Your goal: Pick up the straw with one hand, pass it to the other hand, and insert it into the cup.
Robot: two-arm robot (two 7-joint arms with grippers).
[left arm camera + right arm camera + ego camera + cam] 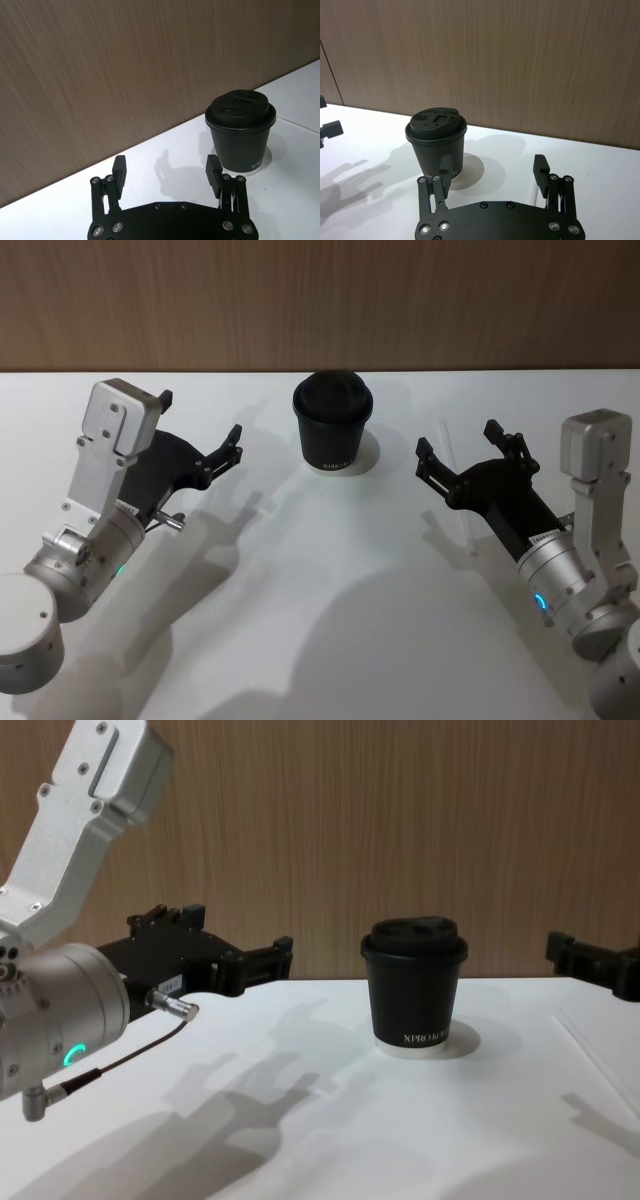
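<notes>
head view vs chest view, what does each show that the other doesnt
Head view adds the layout from above: the cup stands back near the wall, between the open left tool and the open right tool, touching neither. Chest view adds the side profile: the cup upright on the table, its lid seated level, the left tool held above the tabletop. Both show the cup, both tools, the table, the wall, and a faint thin line by the right tool, probably the straw.
</notes>
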